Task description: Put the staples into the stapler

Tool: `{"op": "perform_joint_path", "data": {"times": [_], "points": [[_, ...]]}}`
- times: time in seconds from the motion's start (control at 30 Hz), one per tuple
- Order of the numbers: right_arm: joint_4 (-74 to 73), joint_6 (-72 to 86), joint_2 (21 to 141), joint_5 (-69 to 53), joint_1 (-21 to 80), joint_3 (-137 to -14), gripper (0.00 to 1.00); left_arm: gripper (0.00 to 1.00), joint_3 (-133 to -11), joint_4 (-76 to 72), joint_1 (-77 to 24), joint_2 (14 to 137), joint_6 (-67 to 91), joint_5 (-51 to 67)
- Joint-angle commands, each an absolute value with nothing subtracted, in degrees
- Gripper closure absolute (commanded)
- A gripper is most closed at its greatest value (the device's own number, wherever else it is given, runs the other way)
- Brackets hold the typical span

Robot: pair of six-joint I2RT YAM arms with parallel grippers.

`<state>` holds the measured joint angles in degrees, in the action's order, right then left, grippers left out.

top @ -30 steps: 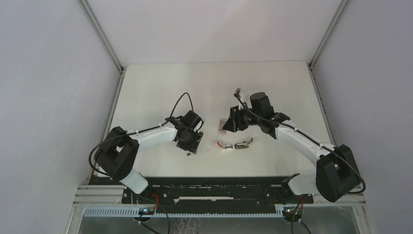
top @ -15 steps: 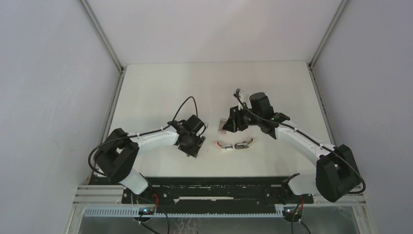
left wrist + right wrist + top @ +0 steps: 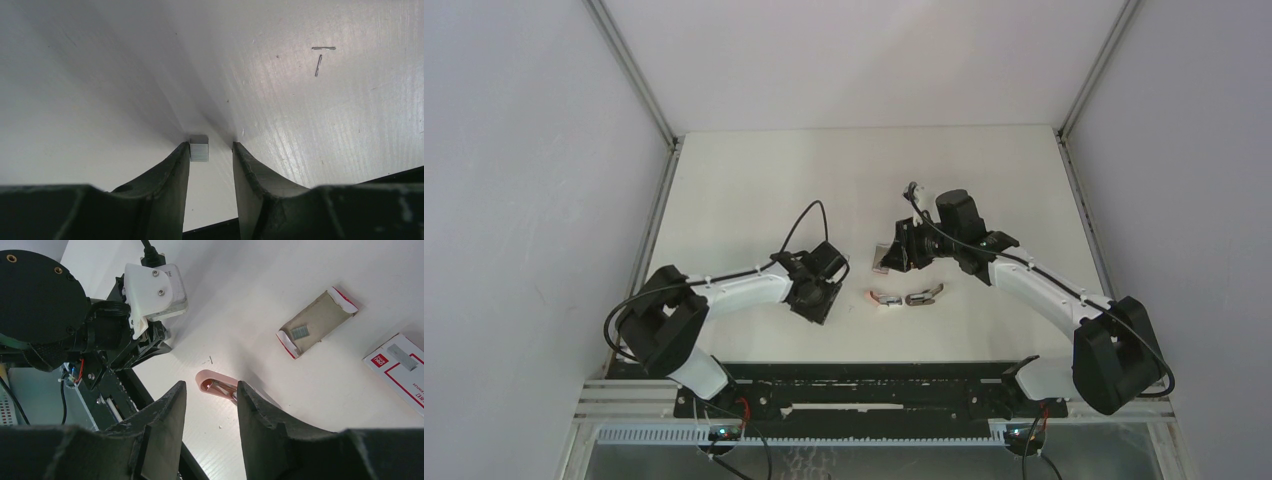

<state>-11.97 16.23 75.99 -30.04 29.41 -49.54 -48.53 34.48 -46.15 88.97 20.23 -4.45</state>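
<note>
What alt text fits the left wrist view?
The left gripper, open, straddles a small silvery block of staples on the white table, the block off-centre toward the picture's left. Two loose staples lie farther off.

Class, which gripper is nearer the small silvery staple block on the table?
Left. The left gripper straddles the staple block; the right gripper is apart, near the stapler.

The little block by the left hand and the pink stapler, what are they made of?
The little block looks like metal: silvery-grey with fine lines, probably stacked staples. The stapler seems smooth pink plastic outside, with shiny metal inside.
</note>
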Motion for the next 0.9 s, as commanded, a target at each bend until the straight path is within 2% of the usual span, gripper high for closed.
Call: {"op": "perform_joint_path", "data": {"times": [0.0,0.3,0.7,0.87], "points": [[-10.09,15.47,75.23,-29.88,29.89,-49.44,0.59,0.59,-47.21,36.01,-47.02,87.25,22.04,-6.34],[-9.93,15.56,74.88,-29.74,29.88,-49.24,0.59,0.64,-47.18,36.55,-47.29,87.49,22.98,-7.81],[-9.76,15.65,74.97,-29.93,29.89,-49.22,0.59,0.62,-46.62,37.58,-47.37,86.51,24.93,-8.42],[-9.76,15.64,75.06,-29.88,29.95,-49.23,0.59,0.64,-46.42,37.1,-47.55,86.3,25.14,-7.82]]}}
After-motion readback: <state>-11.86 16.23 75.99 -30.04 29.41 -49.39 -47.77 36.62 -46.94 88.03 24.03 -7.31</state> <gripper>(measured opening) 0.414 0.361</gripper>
